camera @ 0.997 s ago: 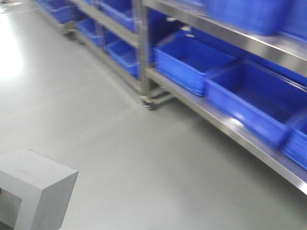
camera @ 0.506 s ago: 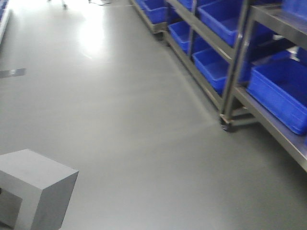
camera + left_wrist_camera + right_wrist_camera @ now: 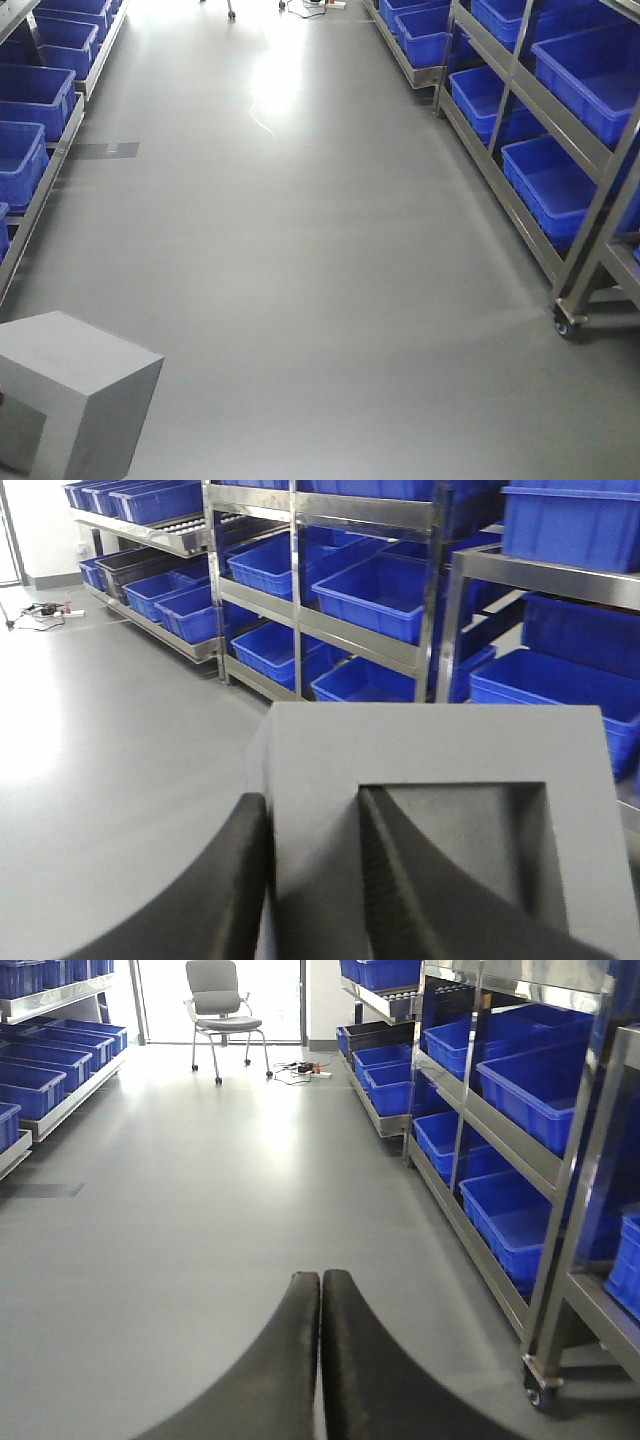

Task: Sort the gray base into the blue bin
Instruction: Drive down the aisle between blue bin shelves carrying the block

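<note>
The gray base (image 3: 80, 385) is a matte light-gray block at the bottom left of the front view, held above the floor. In the left wrist view the gray base (image 3: 430, 750) fills the foreground with its square recess facing the camera. My left gripper (image 3: 310, 798) is shut on one wall of the base, with one finger outside the block and one inside the recess. My right gripper (image 3: 321, 1278) is shut and empty above the bare floor. Several blue bins (image 3: 560, 185) sit on the racks on both sides of the aisle, and more blue bins (image 3: 370, 595) show on the shelves ahead of the left wrist.
Steel racks line both sides of the aisle; the right rack's caster (image 3: 563, 325) stands on the floor. A dark patch (image 3: 105, 150) marks the floor at the left. An office chair (image 3: 220, 1000) and loose cables (image 3: 300, 1068) lie at the far end.
The front view has swung left: the rack of blue bins slid to the right edge and the open aisle now lies ahead. The gray base stays in the same place in the frame.
</note>
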You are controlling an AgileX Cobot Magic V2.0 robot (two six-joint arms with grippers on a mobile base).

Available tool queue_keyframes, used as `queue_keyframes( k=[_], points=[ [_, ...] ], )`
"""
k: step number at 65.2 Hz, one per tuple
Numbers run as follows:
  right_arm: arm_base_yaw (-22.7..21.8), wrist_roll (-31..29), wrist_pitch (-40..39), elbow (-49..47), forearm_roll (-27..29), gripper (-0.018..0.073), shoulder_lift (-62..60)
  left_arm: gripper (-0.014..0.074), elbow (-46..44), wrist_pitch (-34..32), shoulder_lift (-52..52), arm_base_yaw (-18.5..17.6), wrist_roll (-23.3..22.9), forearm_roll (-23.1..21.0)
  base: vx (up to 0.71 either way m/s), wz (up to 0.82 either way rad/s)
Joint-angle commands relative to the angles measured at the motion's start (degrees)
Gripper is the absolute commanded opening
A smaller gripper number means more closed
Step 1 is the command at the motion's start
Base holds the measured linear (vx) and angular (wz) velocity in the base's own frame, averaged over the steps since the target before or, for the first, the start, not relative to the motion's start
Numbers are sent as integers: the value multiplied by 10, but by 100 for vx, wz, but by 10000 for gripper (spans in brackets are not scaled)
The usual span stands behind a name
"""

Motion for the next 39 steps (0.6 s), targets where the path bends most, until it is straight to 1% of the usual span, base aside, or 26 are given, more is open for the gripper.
queue_keyframes(
  k=[1, 39],
  points=[
    [-3, -3, -43, 8, -4, -9, -7, -6, -17, -60, 5, -3, -3, -9, 41, 6],
    [-3, -3, -43, 8, -4, -9, -7, -6, -17, -60, 5, -3, -3, -9, 45, 0]
  ],
)
